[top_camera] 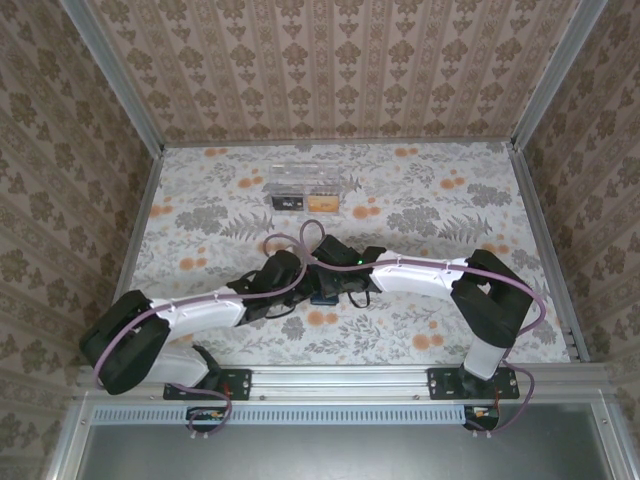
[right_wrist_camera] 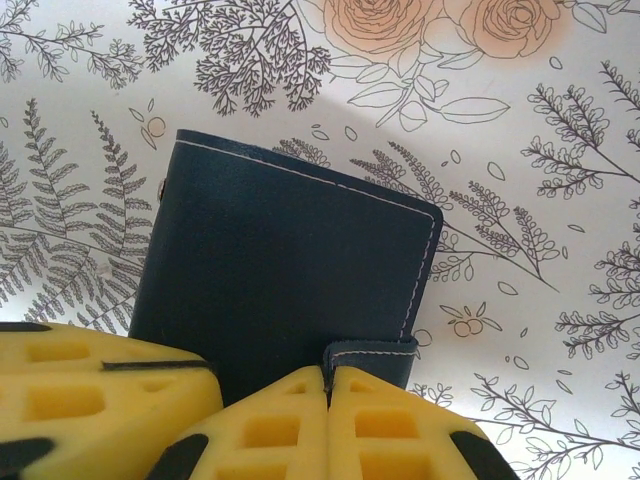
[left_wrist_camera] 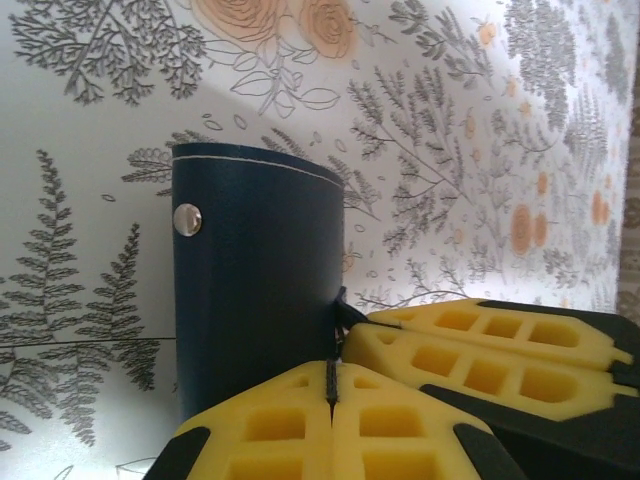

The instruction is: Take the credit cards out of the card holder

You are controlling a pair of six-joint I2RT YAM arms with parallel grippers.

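Clamped shut on the folded card holder [right_wrist_camera: 270, 260], toward the tabletop's [top_camera: 200, 200] near edge: left gripper [left_wrist_camera: 330, 390] and right gripper [right_wrist_camera: 328, 395]. By the far edge, one dark and one orange credit card [top_camera: 322, 204]; probably more to pull.

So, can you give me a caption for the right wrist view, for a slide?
Right hand pinching the snap tab of a navy card holder on a floral tablecloth.

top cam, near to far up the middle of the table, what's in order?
card holder → dark card and orange-tan card, level with each other → clear plastic box
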